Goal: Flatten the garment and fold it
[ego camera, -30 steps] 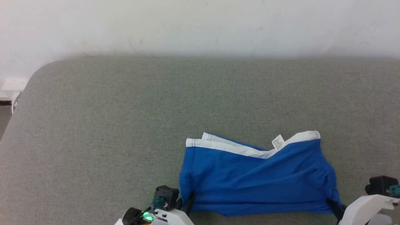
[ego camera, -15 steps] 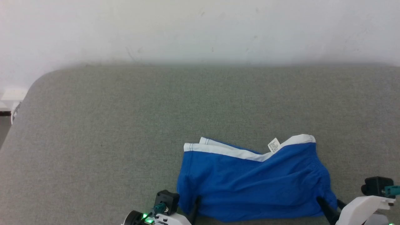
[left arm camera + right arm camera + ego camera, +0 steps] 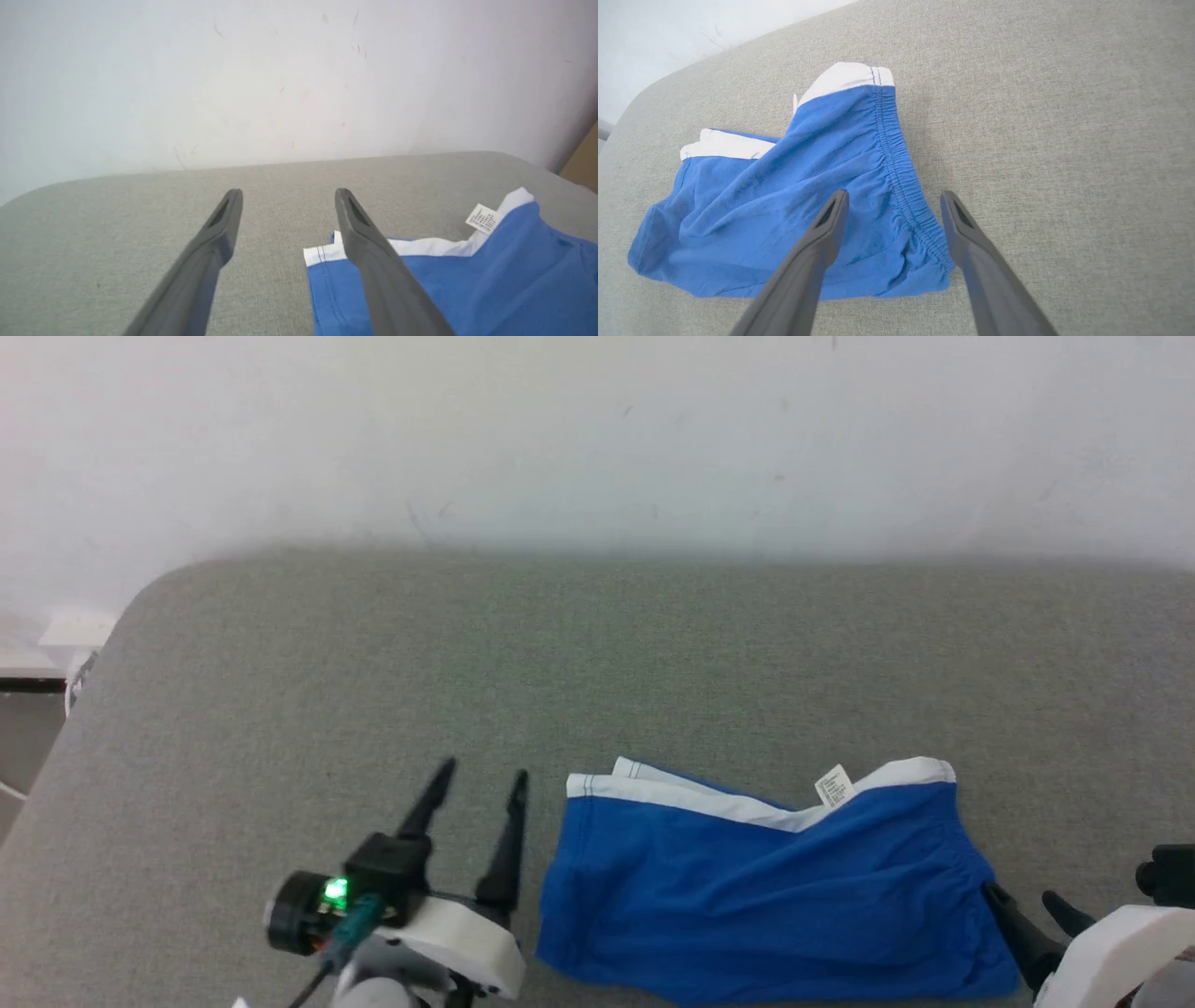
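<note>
Garment (image 3: 766, 896) let go near worktop (image 3: 280, 691) front edge, rumpled. Left fingers (image 3: 511, 831) now apart, pulled off to its left; right fingers (image 3: 1013, 929) apart over right hem.

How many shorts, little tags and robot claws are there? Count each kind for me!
blue shorts: 1
white label: 1
grippers: 2 (left gripper, right gripper)
Total: 4
</note>
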